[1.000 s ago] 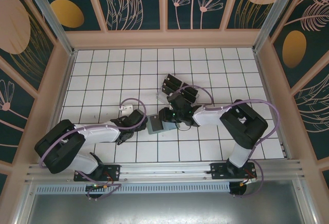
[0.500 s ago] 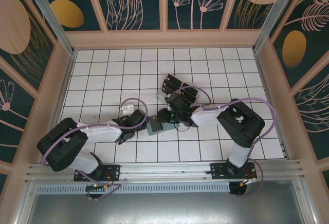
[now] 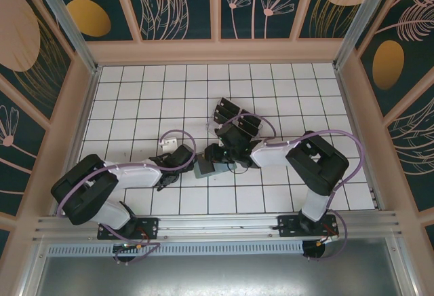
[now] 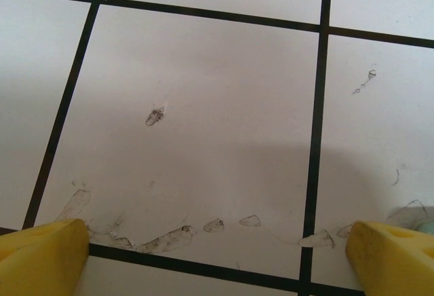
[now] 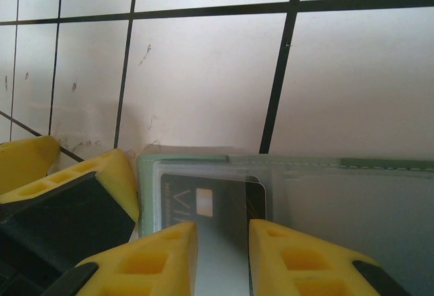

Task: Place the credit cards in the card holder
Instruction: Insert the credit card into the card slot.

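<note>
**Card part-way into holder pocket, right arm feeding it**

Right gripper (image 5: pixel 222 229) is narrow, part open over one credit card (image 5: pixel 211 199). The chip end is under the clear window of the card holder (image 5: pixel 325 162), and the rest of the card runs back between the fingers. The card lies flat and in line with the slot, so a straight push should seat it.

The holder lies flat on the tiled table (image 3: pixel 135 99), mid-table between the two wrists, with its mouth towards the right arm.

Left gripper (image 4: pixel 217 236) is spread wide and low, with only bare tile between its tips. In the right wrist view a yellow finger (image 5: pixel 112 174) sits just beside the holder's left edge. I read that as a backstop so the holder doesn't skate away under the push. I can't tell if it's actually touching.

Remaining black cards (image 3: pixel 225 111) sit just behind the right wrist, near enough for the next pick.

Risk: the holder pivots if the push goes off-axis.
</note>
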You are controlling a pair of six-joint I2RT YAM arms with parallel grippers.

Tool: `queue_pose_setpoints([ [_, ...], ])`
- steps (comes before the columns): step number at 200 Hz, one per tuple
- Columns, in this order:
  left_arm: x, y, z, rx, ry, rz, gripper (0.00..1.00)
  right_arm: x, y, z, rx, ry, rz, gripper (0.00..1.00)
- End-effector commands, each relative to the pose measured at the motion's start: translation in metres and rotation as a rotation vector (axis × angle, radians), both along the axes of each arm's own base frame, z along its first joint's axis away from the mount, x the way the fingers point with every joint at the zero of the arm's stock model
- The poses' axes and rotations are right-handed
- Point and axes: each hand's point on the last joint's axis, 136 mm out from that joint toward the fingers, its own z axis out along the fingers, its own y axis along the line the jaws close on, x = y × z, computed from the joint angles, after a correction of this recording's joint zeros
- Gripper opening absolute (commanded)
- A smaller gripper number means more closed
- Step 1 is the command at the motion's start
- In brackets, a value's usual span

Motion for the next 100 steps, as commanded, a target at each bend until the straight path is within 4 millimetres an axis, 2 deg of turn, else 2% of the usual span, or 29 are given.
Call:
queue_pose_setpoints([
  [1, -0.002, 0.000, -0.018, -0.005, 0.045, 0.003, 0.99, 0.001, 0.001, -0.003, -0.018, 0.005, -0.012, 0.27],
  [49, -0.001, 0.000, -0.022, 0.005, 0.052, 0.000, 0.99, 0.001, -0.010, -0.008, -0.044, 0.009, -0.032, 0.27],
  [100, -0.001, -0.001, -0.025, 0.010, 0.058, -0.004, 0.98, 0.000, -0.012, -0.011, -0.055, 0.017, -0.036, 0.27],
])
